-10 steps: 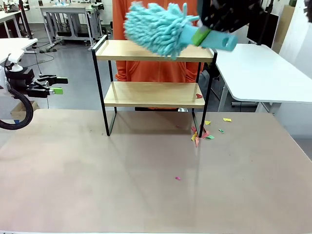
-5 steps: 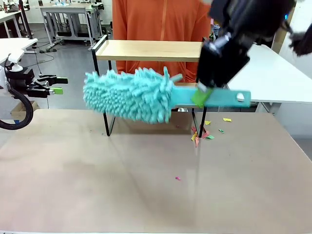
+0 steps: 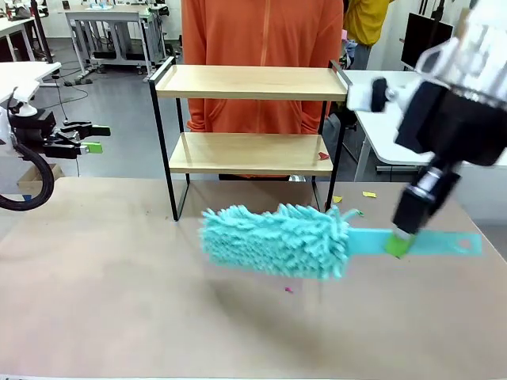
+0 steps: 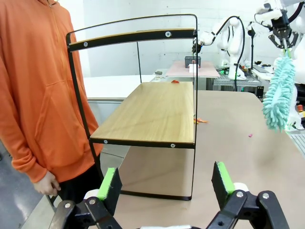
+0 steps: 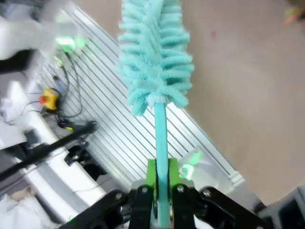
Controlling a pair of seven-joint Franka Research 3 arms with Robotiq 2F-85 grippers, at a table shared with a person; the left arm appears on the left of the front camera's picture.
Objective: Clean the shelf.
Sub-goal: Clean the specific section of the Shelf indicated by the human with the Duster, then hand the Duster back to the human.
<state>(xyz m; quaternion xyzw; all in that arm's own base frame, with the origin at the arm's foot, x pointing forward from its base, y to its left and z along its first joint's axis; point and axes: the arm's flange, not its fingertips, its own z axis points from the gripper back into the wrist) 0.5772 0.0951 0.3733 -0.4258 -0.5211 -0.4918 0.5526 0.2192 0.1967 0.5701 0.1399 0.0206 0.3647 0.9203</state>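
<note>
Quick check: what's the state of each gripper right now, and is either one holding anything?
Left gripper: open, holding nothing.
Right gripper: shut on the handle of the teal duster.

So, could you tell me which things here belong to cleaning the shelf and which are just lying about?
For the job: shelf; teal duster, held in the shut right gripper; coloured paper scraps on its lower board and the table.
Just about: open left gripper, idle at the side; white side table; person in an orange top behind the shelf.
</note>
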